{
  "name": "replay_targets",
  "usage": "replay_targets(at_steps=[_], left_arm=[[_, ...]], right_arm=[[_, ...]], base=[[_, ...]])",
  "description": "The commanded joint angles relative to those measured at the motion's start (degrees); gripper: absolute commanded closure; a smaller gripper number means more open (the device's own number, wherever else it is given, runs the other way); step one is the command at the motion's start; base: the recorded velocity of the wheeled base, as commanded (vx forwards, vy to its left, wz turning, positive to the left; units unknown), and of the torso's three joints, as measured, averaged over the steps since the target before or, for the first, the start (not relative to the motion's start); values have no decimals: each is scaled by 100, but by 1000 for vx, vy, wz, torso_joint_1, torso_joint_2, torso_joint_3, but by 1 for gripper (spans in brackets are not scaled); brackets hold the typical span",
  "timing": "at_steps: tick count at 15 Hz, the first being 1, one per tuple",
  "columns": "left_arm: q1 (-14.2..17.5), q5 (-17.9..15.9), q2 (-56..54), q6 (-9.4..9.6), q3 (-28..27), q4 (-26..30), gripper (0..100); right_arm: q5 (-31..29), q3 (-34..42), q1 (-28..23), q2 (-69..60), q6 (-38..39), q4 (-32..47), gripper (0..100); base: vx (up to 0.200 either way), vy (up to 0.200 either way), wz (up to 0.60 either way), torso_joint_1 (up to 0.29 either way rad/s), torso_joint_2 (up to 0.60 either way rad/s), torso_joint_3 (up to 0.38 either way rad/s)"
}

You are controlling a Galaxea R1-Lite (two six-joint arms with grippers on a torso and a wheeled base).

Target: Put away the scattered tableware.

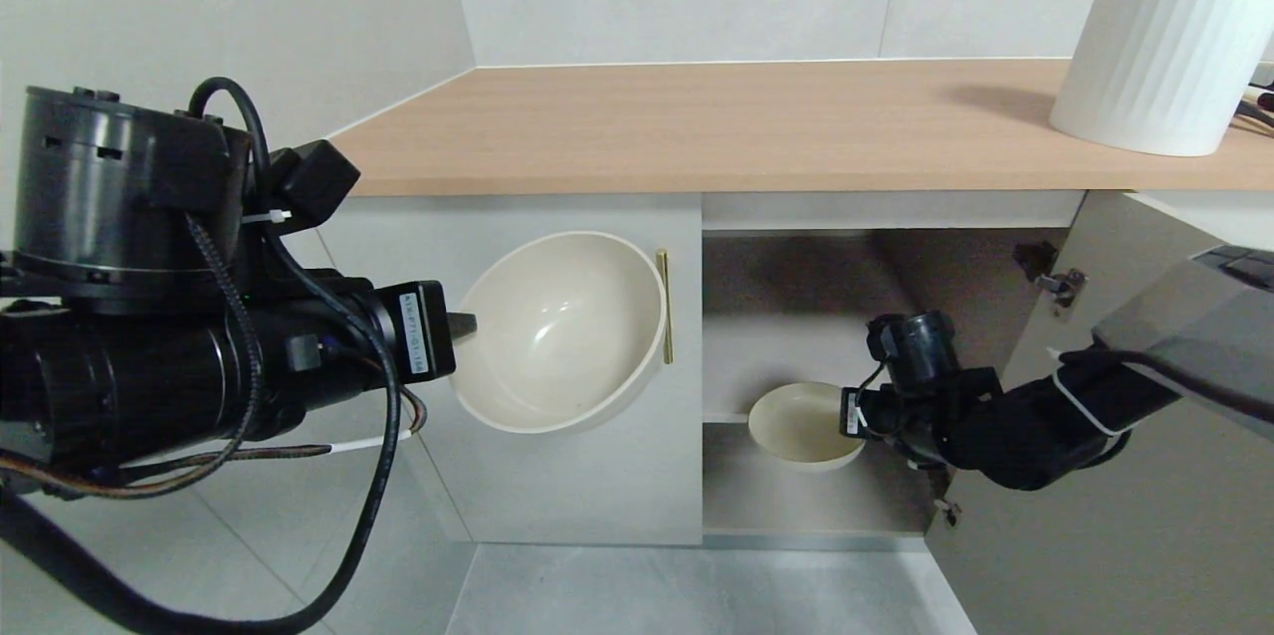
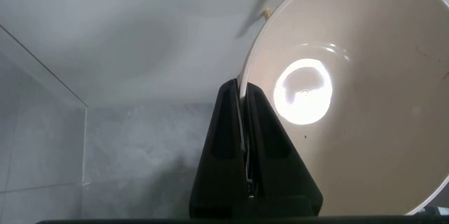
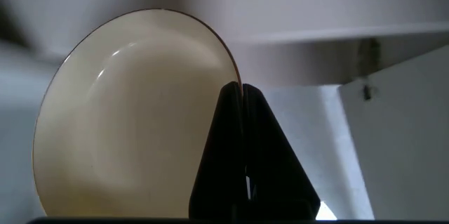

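The right gripper pinches a small dish by its rim inside the open cupboard. The left gripper clamps a big bowl before the shut door — either thin rim hold might slip, chipping crockery.

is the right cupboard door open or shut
Open. The door is swung out to the right, its hinge is bared, and the shelf inside shows, where the right hand holds a dish.
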Motion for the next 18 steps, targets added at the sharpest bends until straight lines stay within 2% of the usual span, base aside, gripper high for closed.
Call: replay_targets(at_steps=[1, 7, 13, 18], left_arm=[[0, 1, 17, 2, 1, -1, 100], [-18, 10, 148, -7, 1, -1, 100], [-35, 19, 219, -7, 10, -1, 100], [-35, 19, 228, -7, 10, -1, 100]], right_arm=[[-168, -378, -146, 624, 5, -42, 100], [-739, -1336, -594, 1345, 49, -174, 100], [-1399, -2206, -717, 1899, 128, -201, 100], [-1451, -2478, -708, 2031, 128, -201, 100]], base=[[0, 0, 0, 0, 0, 0], [0, 0, 0, 0, 0, 0], [0, 0, 0, 0, 0, 0], [0, 0, 0, 0, 0, 0]])
